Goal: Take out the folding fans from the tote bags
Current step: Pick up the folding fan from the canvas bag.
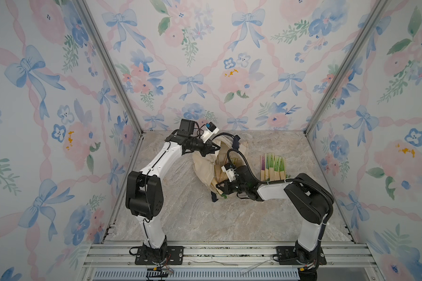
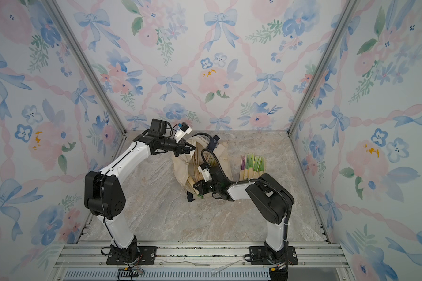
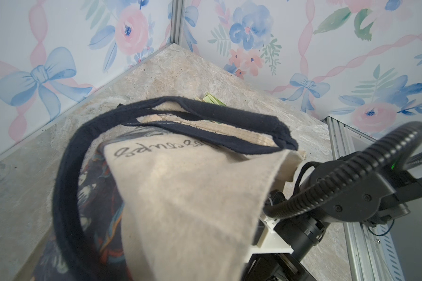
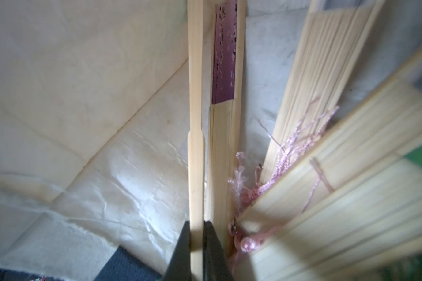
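Table [image 1: 180,219]: marble top. All places are given from the tote bag.

Tote bag [image 1: 204,165]: cream canvas, lying on its side mid-table, with its mouth toward the arm bases. One navy strap handle [image 3: 66,182] loops over the printed side.

Left gripper [image 1: 213,149]: at the bag's far end, above the cloth. Its fingers are out of the wrist view, but the canvas [image 3: 193,194] rises in a tent toward that camera. The jaws are pressed together, pinching a fold of the bag.

Right gripper [image 1: 219,188]: at the bag's mouth, reaching inside.

Row of fans [image 1: 273,167]: closed, side by side on the table, just beside the bag on the right arm's side. One has a purple leaf; the rest are green.

Other fans [image 4: 327,73]: at least two inside the bag, slanted, beside the gripped one.

Purple fan [image 4: 224,53]: inside the bag, running straight away from the right gripper [image 4: 196,233]. The jaws are closed on its pale outer rib at the near end. That rib stands slightly apart from the rest of the stack, and the purple leaf is farther in.

Pink tassel [image 4: 290,150]: tangled between the purple fan and its neighbours, just beside the fingertips [image 4: 212,243].
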